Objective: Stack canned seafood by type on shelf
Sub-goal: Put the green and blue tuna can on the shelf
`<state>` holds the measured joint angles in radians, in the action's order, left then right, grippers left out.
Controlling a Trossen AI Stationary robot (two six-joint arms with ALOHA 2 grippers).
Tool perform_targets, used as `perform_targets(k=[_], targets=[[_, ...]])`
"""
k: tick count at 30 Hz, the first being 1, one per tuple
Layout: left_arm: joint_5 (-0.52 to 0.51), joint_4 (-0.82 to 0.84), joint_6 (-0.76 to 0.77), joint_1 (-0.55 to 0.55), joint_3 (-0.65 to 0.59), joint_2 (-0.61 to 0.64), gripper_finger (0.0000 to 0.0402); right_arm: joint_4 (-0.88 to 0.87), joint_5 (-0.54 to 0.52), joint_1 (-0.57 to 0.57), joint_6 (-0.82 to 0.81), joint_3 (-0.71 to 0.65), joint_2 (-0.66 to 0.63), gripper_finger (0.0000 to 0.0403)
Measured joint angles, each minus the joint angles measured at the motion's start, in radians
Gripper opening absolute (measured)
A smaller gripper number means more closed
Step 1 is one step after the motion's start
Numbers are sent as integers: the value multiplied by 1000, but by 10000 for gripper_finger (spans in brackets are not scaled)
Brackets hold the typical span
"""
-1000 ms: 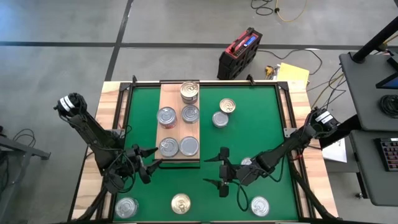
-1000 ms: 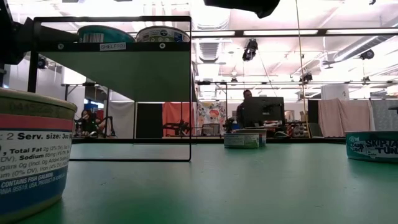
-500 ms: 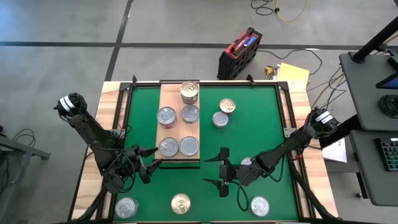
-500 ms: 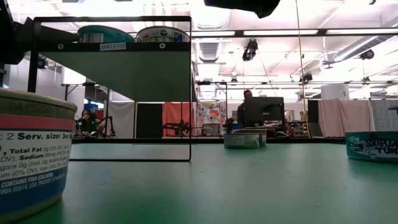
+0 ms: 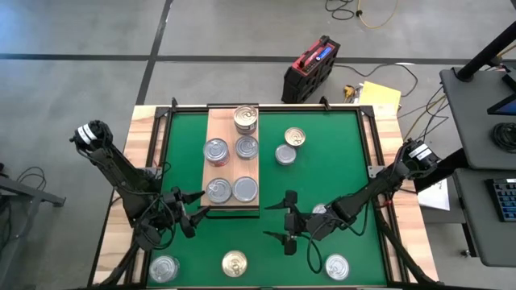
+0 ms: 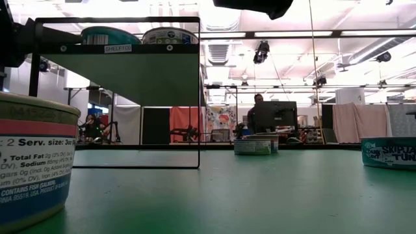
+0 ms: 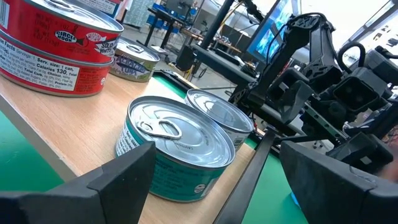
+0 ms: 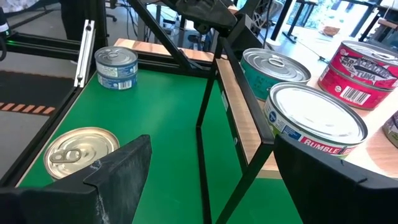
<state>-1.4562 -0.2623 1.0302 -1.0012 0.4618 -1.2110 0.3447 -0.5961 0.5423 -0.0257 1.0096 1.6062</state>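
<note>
The wooden shelf (image 5: 233, 161) is set lengthwise on the green mat (image 5: 322, 185), toward the far left part of it. 5 tins are seen on it from above: a gold-lidded stack (image 5: 246, 118) at the far end, 2 silver-lidded tins (image 5: 215, 151) and (image 5: 247, 147) in the middle, and 2 more (image 5: 218, 190) and (image 5: 245, 189) at the near end.

Off the shelf, a gold-lidded tin (image 5: 294, 138) and a silver one (image 5: 285, 154) are placed just beside each other on the mat to its right. Along the near edge of the mat, a silver tin (image 5: 164, 268), a gold-lidded tin (image 5: 235, 263) and another silver tin (image 5: 336, 266) are spaced well apart. 1 more tin (image 5: 320, 210) is partly hidden by the right arm.

The left gripper (image 5: 193, 212) is held near the shelf's near left corner with its jaws spread apart and nothing between them; in its wrist view, a teal-labelled tin (image 7: 174, 146) is seen close ahead on the shelf, between the 2 fingers (image 7: 118, 180).

The right gripper (image 5: 284, 220) is held over the mat just to the right of the shelf's near right corner, its jaws likewise apart and empty.
</note>
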Motion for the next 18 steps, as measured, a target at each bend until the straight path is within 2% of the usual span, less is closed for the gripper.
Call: perform_targets(k=[18], targets=[[8, -2, 0, 0, 0, 0, 327, 0, 0, -5, -3, 0, 0, 329]])
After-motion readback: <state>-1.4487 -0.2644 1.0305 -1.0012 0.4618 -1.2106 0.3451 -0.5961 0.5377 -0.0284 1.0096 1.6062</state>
